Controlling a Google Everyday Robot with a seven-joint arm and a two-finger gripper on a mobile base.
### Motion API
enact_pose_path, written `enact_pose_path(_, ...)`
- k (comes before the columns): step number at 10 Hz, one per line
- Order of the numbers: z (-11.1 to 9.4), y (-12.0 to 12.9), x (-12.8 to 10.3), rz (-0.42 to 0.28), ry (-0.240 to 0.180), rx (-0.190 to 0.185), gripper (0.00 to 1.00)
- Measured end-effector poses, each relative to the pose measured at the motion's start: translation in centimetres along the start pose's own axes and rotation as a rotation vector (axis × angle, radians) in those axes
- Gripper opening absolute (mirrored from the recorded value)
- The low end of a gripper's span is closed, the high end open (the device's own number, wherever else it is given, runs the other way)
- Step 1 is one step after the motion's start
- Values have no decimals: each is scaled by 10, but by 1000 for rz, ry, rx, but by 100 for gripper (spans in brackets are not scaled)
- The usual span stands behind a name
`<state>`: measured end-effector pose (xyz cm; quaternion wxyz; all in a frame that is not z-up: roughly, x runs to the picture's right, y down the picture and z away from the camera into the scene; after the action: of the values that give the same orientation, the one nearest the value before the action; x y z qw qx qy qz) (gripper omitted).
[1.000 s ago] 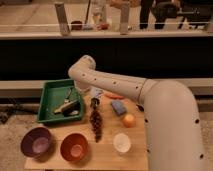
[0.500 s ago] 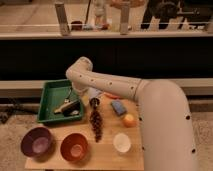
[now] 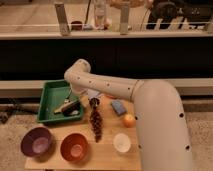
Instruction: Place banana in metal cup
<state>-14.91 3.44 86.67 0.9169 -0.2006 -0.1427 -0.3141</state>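
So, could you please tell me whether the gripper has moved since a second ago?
Yes, slightly: the gripper now sits lower in view, nearer the green tray's front rim.

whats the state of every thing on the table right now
claw: open, above the green tray's right edge
banana: lying in the tray
metal cup: upright by the tray
purple bowl: upright, empty
orange bowl: upright, empty
white cup: upright, empty

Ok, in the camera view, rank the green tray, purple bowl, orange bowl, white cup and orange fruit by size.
1. green tray, with the gripper above its right edge
2. purple bowl and orange bowl: they look alike, so unranked
3. white cup
4. orange fruit
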Motion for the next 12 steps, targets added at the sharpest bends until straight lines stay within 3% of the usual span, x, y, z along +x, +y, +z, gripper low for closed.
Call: enact_pose_path(12, 28, -4, 7, -83, 14, -16, 80)
